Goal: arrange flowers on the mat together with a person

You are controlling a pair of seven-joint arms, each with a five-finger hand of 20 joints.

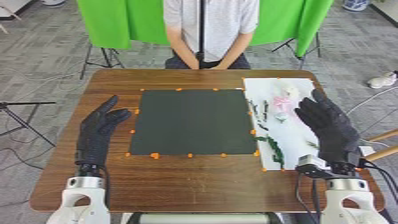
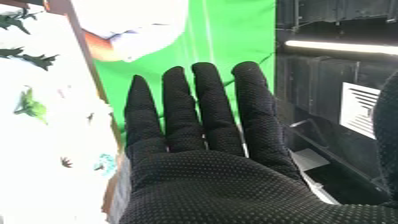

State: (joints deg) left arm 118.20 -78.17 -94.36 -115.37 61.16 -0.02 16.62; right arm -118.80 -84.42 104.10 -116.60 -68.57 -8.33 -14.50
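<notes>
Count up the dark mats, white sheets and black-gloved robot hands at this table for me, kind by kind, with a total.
Dark mat: 1
White sheet: 1
Black-gloved robot hands: 2, the left hand and the right hand
Total: 4

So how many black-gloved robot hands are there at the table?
2: the left hand beside the dark mat, and the right hand over the right edge of the white sheet.
</notes>
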